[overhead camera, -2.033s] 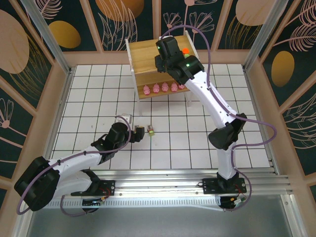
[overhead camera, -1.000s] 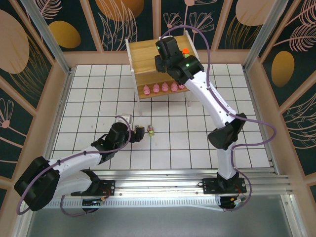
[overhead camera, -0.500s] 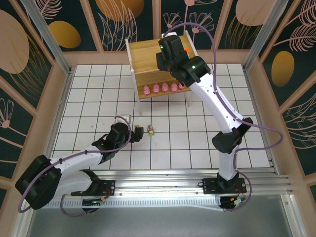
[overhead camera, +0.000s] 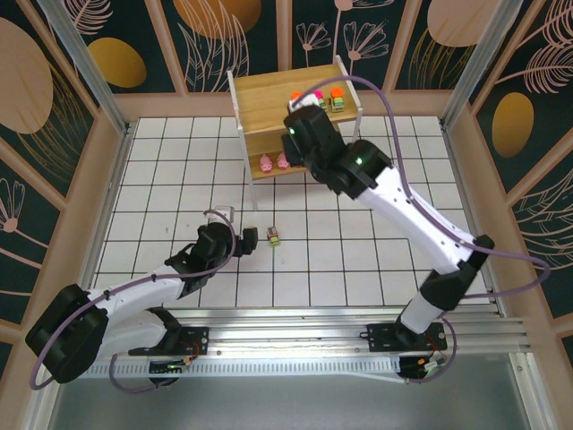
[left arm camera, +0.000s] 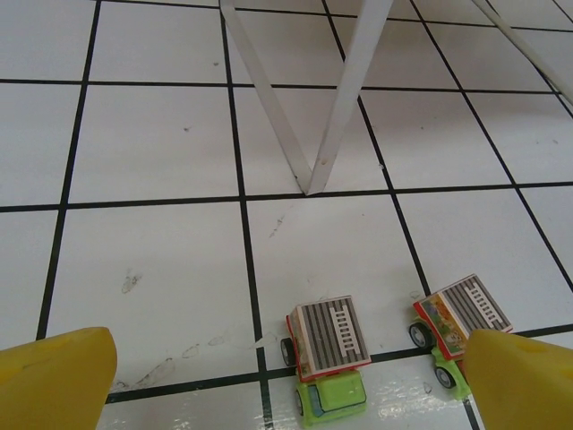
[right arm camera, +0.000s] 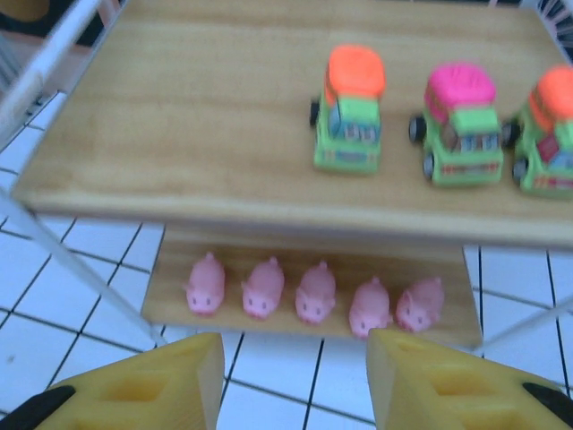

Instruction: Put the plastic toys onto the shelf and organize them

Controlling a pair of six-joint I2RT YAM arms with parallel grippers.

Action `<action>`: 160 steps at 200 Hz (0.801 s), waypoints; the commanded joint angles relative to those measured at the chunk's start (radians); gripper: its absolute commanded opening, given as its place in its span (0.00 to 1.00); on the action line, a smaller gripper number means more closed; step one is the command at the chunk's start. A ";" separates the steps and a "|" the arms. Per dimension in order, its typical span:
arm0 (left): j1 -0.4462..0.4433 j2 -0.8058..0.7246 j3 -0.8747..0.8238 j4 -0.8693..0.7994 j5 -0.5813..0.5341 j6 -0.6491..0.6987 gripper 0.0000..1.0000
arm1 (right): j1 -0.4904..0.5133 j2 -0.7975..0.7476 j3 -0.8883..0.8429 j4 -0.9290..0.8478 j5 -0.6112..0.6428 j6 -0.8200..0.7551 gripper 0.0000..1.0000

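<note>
The shelf [overhead camera: 264, 94] stands at the back of the table. In the right wrist view three green vehicles stand in a row on its top board [right arm camera: 197, 116]: one with an orange top [right arm camera: 349, 112], one with a pink top [right arm camera: 458, 121] and another orange one [right arm camera: 548, 134]. Several pink pigs [right arm camera: 315, 293] line the lower board. My right gripper [right arm camera: 295, 381] hangs open and empty in front of the shelf [overhead camera: 303, 121]. Two green vehicles with striped grey tops [left arm camera: 329, 354] [left arm camera: 452, 322] sit on the tiles. My left gripper [left arm camera: 286, 381] is wide open above and short of them, at the table's middle [overhead camera: 249, 239].
A thin white shelf leg [left arm camera: 345, 98] comes down onto the tiles just beyond the two loose vehicles. White tiled floor [overhead camera: 161, 179] spreads to the left and right of the shelf. Patterned walls [overhead camera: 54, 98] enclose the table.
My right arm has drawn back from above the shelf's top board toward the near side, uncovering three vehicles there. The left arm has stayed where it was.
</note>
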 commanded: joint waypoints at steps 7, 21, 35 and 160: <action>0.005 0.035 0.009 -0.026 -0.041 -0.048 0.98 | 0.013 -0.137 -0.231 0.109 0.002 0.084 0.45; 0.005 0.067 0.026 -0.034 -0.040 -0.067 0.94 | 0.013 -0.197 -0.356 0.139 -0.006 0.113 0.45; 0.005 0.099 0.043 -0.041 -0.038 -0.087 0.91 | 0.012 -0.249 -0.468 0.164 -0.018 0.144 0.43; -0.046 0.212 0.178 -0.186 -0.147 -0.168 0.76 | -0.117 -0.497 -1.151 0.474 -0.218 0.269 0.38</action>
